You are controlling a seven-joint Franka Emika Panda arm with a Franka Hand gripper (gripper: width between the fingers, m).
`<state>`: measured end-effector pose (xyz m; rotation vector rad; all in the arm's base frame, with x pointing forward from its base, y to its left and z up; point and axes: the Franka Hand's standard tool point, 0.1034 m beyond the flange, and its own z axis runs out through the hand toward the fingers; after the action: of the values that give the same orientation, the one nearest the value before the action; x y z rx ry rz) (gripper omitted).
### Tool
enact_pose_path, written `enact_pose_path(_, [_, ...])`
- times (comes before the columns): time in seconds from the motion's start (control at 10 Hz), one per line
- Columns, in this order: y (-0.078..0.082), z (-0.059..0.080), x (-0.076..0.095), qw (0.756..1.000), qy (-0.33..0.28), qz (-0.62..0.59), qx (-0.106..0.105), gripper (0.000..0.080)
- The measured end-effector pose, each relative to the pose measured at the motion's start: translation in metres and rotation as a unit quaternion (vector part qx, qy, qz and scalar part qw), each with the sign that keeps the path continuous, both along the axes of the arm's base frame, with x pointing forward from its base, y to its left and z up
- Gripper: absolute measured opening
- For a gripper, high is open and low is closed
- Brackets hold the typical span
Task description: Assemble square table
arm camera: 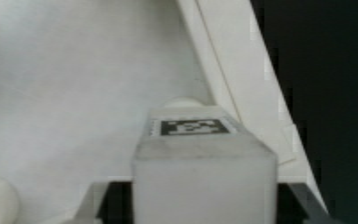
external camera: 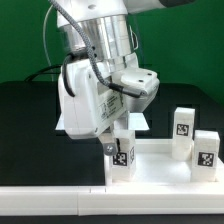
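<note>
The square table is partly assembled here. Its top point(external camera: 88, 118) is a large white plastic slab lying flat on the black surface point(external camera: 25, 110), mostly in view at the exterior view's lower right, beneath the legs. In the wrist view the top point(arm camera: 60, 90) fills most of the picture as a pale, slightly grey plane with a raised rim point(arm camera: 243, 75) running diagonally along its edge, the dark surface point(arm camera: 336, 90) beyond it.

3 legs are visible in the exterior view, all white, chunky blocks standing upright with black-and-white square tags. 1 leg point(external camera: 122, 157) sits directly under the claw point(external camera: 118, 140); the claw's fingers come down on either side of it and appear clamped on it. The wrist view shows the same leg point(arm camera: 197, 170) from above, close and blurred, with its tag point(arm camera: 194, 126) near the top end and dark finger edges at both lower corners. The other 2 legs point(external camera: 183, 128) point(external camera: 205, 151) stand well apart from the claw toward the exterior view's right, near each other.

A long white rail point(external camera: 60, 198) crosses the foreground and turns up along the right, cutting off the legs' bases. Corner sockets on the top cannot be made out. Whether the held leg touches the top is hidden.
</note>
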<state>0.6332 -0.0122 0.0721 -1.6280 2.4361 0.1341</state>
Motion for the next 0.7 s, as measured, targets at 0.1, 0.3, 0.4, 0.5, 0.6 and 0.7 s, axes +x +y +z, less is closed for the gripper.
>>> enact_pose_path(0.1, [0.000,0.000,0.000,1.000,-0.001,0.009,-0.002,0.0347])
enact_pose_path(0.3, [0.006,0.003,0.002,0.983,-0.020,0.178,-0.042,0.0534])
enact_pose_path(0.4, [0.011,0.004,0.003,0.963,-0.034,0.262,-0.050,0.0616])
enact_pose_path(0.5, [0.014,0.001,-0.001,0.948,-0.040,0.311,-0.052,0.0639])
enact_pose_path(0.6, [0.013,0.000,-0.001,0.934,-0.045,0.351,-0.057,0.0639])
enact_pose_path(0.7, [0.013,0.000,-0.001,0.921,-0.051,0.382,-0.060,0.0648])
